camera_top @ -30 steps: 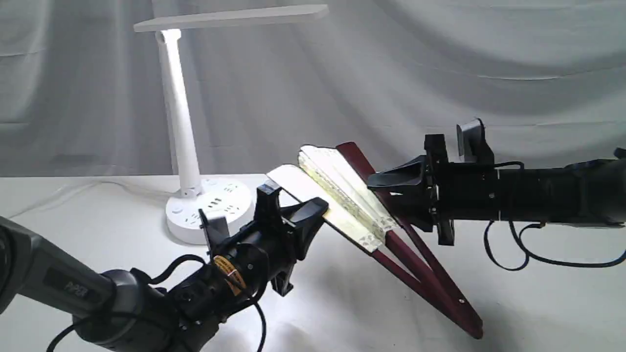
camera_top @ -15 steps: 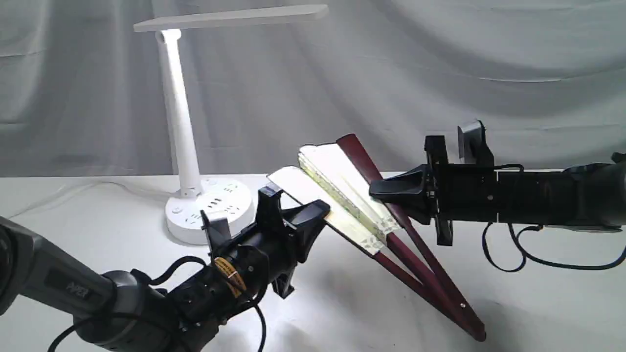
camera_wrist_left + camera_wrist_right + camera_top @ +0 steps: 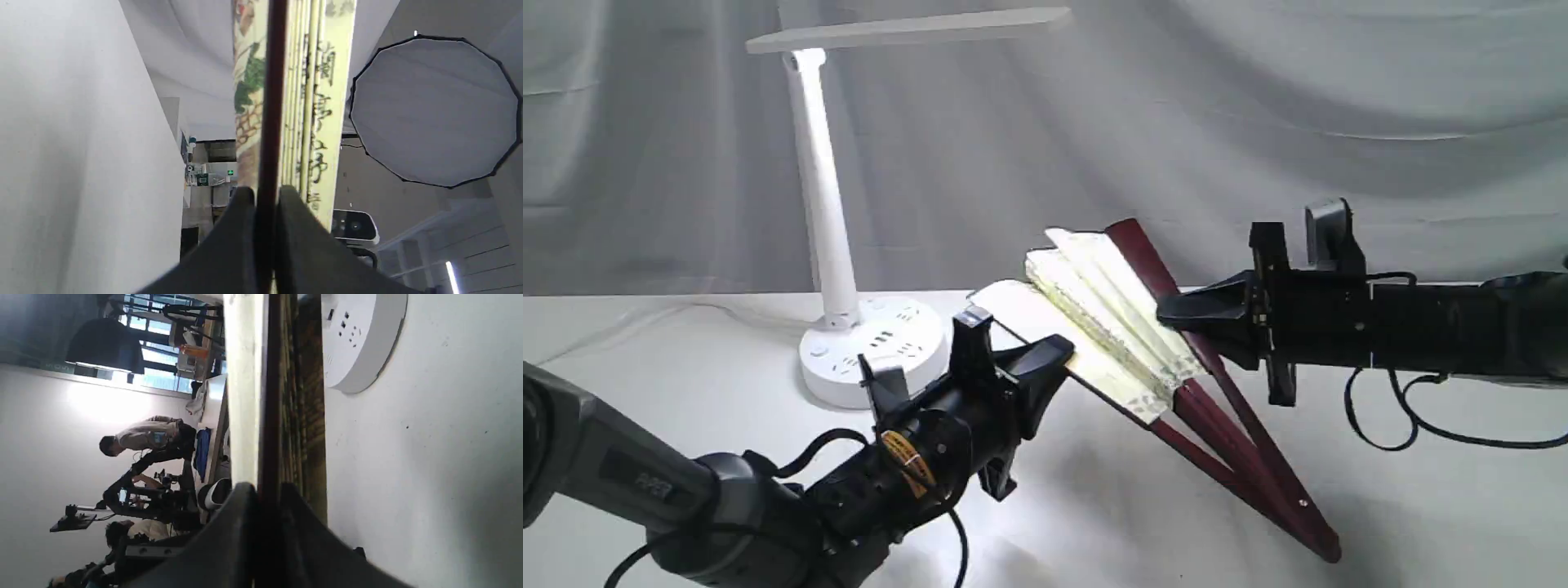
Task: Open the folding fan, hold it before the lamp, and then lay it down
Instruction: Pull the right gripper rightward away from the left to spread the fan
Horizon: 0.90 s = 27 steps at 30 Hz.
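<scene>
Maroon-ribbed folding fan (image 3: pixel 1111 322) partly spread (near lamp (image 3: pixel 827 212)), guards clamped by left gripper (image 3: pixel 1058 357), right gripper (image 3: pixel 1176 314)

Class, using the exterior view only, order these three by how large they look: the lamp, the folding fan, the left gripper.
Largest, tied: the lamp and the folding fan span about alike. The fan seems nearer the camera, so they stay unranked.
Smallest: the left gripper.
</scene>
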Tool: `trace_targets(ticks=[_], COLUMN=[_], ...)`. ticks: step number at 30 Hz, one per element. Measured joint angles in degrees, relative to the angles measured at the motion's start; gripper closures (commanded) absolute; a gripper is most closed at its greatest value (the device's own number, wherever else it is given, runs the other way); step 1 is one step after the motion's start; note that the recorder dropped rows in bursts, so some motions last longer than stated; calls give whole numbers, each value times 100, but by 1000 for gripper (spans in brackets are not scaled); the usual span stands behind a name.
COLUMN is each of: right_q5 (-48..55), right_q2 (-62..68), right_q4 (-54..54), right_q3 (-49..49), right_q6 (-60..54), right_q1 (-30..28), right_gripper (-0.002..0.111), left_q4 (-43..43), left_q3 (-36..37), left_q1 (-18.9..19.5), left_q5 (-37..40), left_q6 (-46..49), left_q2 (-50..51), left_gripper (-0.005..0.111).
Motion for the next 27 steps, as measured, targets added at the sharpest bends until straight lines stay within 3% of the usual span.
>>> trace_targets(ticks=[16,27], right_q5=[0,83], right_q2=[0,0], right_q4=[42,-43], right_q3=[0,0], right_q6=[77,140], right_q1=[-1179,-1689], right_gripper=[108,108], left_q4=[-705,-1109], left_q3=[0,0], left_q1=[0,-10], left_q5=[64,118], left_q6=[34,93], left_q2=[9,9], left_gripper=[107,107])
